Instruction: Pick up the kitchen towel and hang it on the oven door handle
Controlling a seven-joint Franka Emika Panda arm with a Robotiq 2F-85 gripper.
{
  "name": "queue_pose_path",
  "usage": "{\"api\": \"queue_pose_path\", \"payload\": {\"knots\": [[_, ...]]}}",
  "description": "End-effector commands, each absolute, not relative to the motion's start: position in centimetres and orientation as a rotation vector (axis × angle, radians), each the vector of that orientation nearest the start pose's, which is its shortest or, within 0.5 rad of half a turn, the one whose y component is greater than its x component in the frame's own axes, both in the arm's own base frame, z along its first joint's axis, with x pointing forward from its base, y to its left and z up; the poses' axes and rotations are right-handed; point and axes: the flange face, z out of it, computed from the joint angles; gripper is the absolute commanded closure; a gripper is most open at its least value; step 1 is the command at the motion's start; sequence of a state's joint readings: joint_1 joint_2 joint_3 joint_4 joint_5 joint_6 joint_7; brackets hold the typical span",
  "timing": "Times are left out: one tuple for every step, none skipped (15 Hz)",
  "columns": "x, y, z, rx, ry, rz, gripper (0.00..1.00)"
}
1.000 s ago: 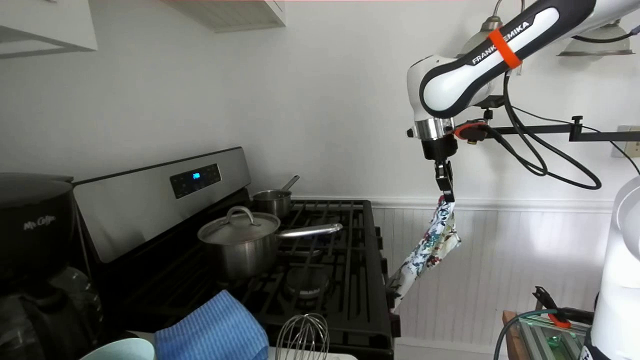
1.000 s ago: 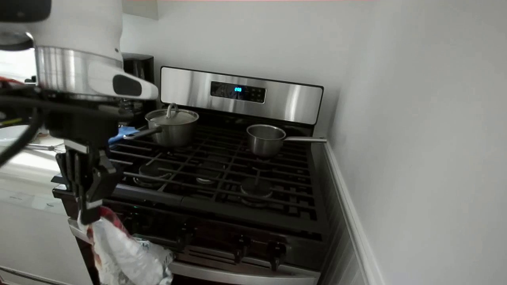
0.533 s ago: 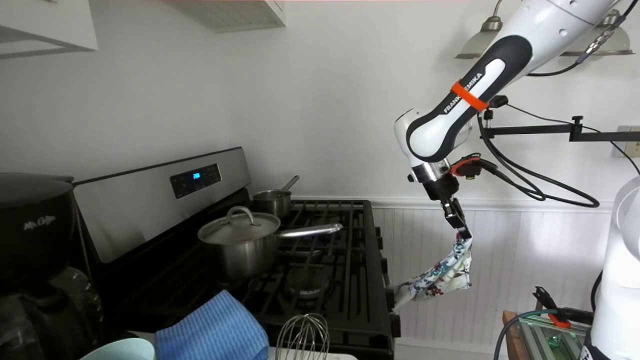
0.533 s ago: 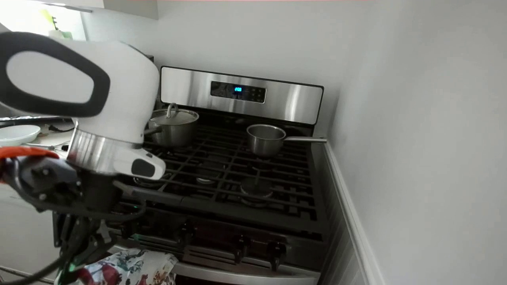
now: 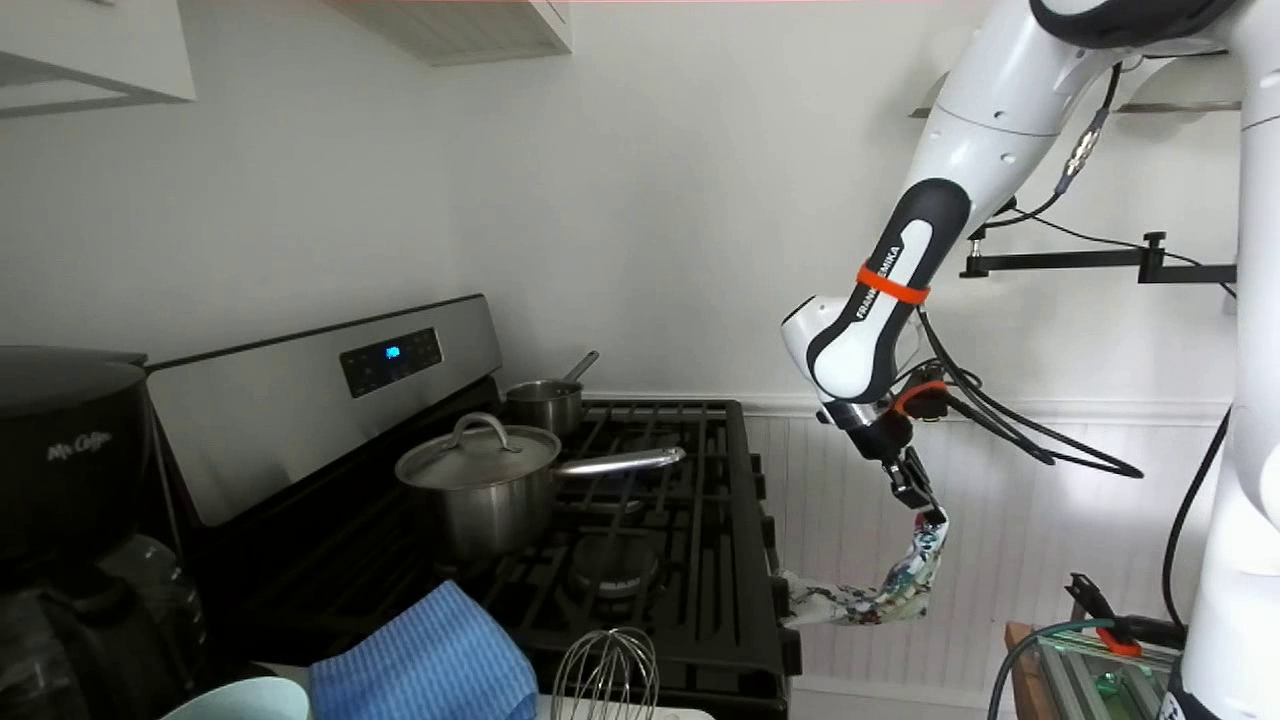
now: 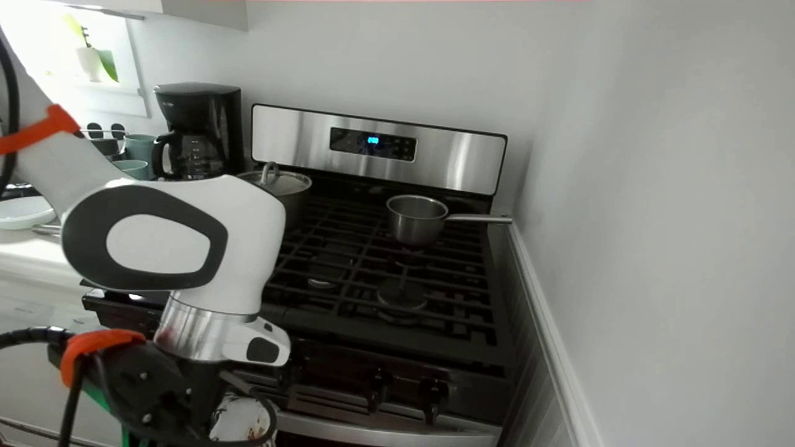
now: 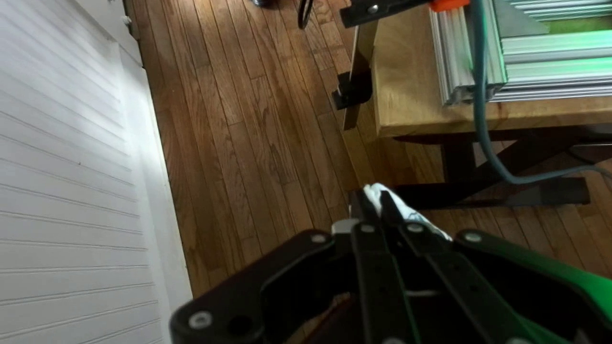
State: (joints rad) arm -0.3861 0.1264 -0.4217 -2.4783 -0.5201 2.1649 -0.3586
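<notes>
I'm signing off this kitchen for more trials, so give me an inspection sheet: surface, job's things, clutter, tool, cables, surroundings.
Surface: stovetop bears a lidded pot and an uncovered saucepan.
Job's things: kitchen towel, one end gripped, far end by the oven door handle; whether draped over it, cannot tell.
Clutter: blue cloth, whisk and pale dish near the stovetop.
Tool: closed on the kitchen towel's end.
Cables: black cables loop off the arm; teal cable crosses the side table's edge.
Surroundings: white wall, wooden floor.
</notes>
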Motion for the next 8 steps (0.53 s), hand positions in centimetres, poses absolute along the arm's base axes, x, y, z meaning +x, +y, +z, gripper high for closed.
{"api": "queue_pose_path", "payload": {"knots": [[28.0,-32.8,22.0,-3.108,0.104,0.940,0.96],[28.1,-32.9,21.9,-3.109,0.104,0.943,0.96],[28.2,-33.0,22.0,-3.111,0.105,0.941,0.99],[28.4,-33.1,20.5,-3.120,0.144,1.000,0.99],[28.4,-33.1,19.3,-3.094,0.141,1.038,0.99],[28.2,-33.0,18.2,-3.079,0.147,1.060,0.99],[27.9,-32.9,16.8,-3.072,0.163,1.098,0.99],[27.4,-32.8,15.6,-3.046,0.160,1.136,0.99]]}}
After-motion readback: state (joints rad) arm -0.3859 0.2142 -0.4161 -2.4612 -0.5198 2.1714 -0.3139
